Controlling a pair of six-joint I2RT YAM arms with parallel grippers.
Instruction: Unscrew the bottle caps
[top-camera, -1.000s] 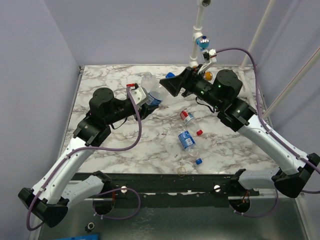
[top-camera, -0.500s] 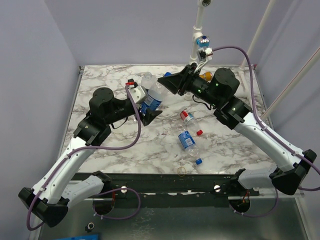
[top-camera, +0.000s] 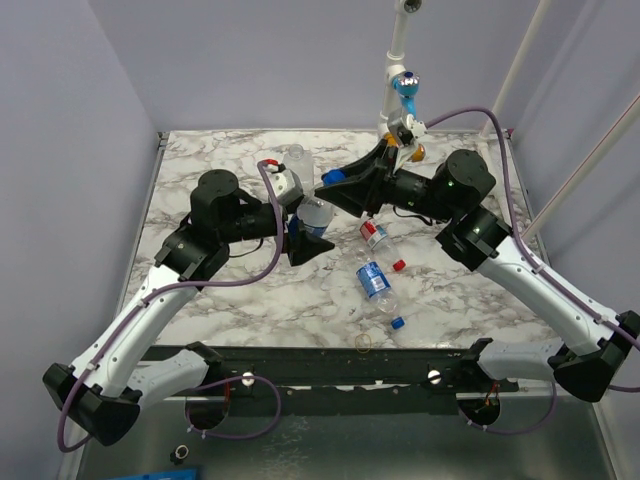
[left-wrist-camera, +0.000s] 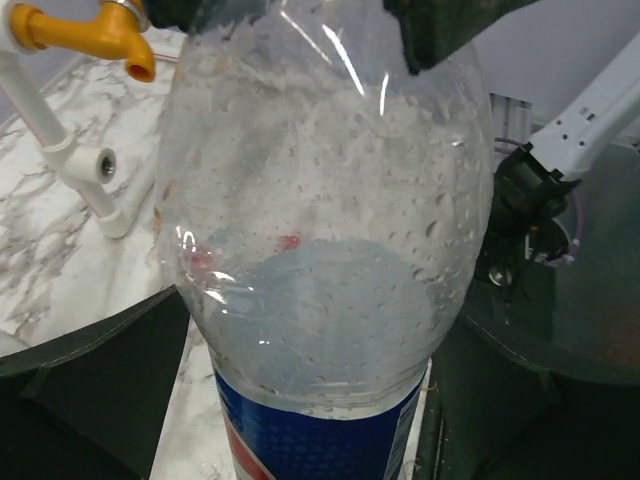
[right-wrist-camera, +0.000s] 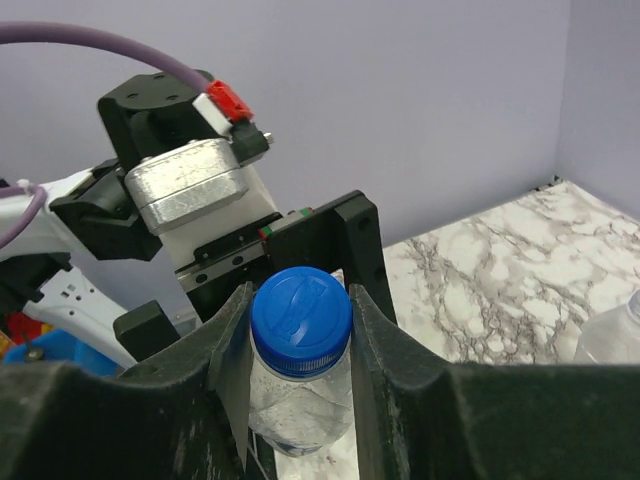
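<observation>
Nearest, note a yellowish rubber-band ring (top-camera: 362, 341) on the white marbled table (top-camera: 300, 300), with a small blue screw cap (top-camera: 397, 322) just right of it. Farther, find a clear crinkly bottle with a blue label (top-camera: 372, 281) lying down, that cap on its neck, then a red cap (top-camera: 398, 265) on the neck of a small red-labelled bottle (top-camera: 374, 234), also lying.

Beyond those, mid-table, see the bottle in hand (left-wrist-camera: 320, 250): clear, beaded with droplets, blue-labelled, roughly upright between the two grippers. Find the left gripper (top-camera: 308, 225) with fingers spread wide either side of the body, apparently not pressing it. Find the right gripper (top-camera: 338, 186) pinching the round blue cap (right-wrist-camera: 301, 310) from both sides. The base hangs clear of the table.

Judging from that: close the left fingers on the body before any twist, else expect the whole bottle to spin with the cap. Grip low, near the label (left-wrist-camera: 310, 450), firmly but without crushing the thin plastic; turn square to the neck.

Farthest, spot a wider label-less clear bottle (top-camera: 296, 158) and a white post (left-wrist-camera: 80, 170) carrying a yellow tap (left-wrist-camera: 100, 30).

Cannot read any writing anywhere: only blue, white and a touch of red on that label.
</observation>
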